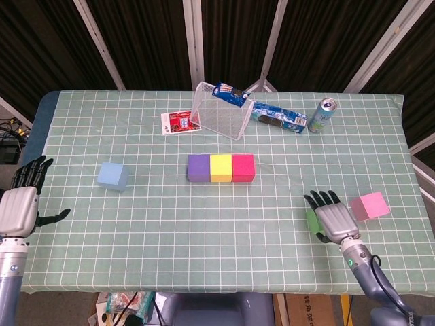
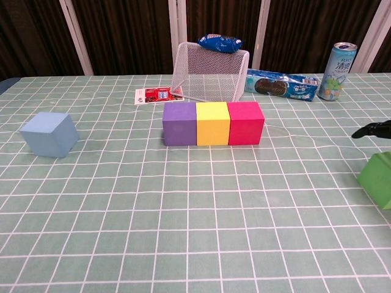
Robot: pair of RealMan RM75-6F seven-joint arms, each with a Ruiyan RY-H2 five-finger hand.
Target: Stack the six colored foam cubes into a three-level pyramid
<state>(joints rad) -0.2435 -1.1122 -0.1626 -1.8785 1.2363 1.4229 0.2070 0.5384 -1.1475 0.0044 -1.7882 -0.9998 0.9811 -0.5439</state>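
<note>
1. The base row is sitting on the desk point(image 1: 204, 224): purple cube point(image 1: 198, 168), yellow cube point(image 1: 220, 168) and red cube point(image 1: 242, 168), touching side by side, just in front of the wire basket point(image 1: 221, 112).
2. Taking the red cube as landmark, the green cube point(image 2: 377, 177) is lying well to its right and nearer the robot, the pink cube point(image 1: 370, 206) is lying further right again, and the blue cube point(image 1: 112, 176) is sitting well to its left, beyond the purple cube.
3. The right hand point(image 1: 333, 219) is hovering over the green cube with its fingers apart; in the head view it is covering most of the cube, so I cannot say whether it is touching it yet, though nothing looks gripped.
4. The left hand point(image 1: 20, 207) is hanging at the desk's left edge, well left of the blue cube, fingers spread and holding nothing.
5. Judging from this, the second level is not begun; the green cube seems the next pick.
6. Risks: the foam is soft, so a lopsided squeeze could be tilting the cube or popping it out of the fingers; a push from above could be sliding it toward the pink cube or the desk's near edge.
7. Setting it down carelessly could be nudging the base cubes apart, since nothing is bracing them.
</note>
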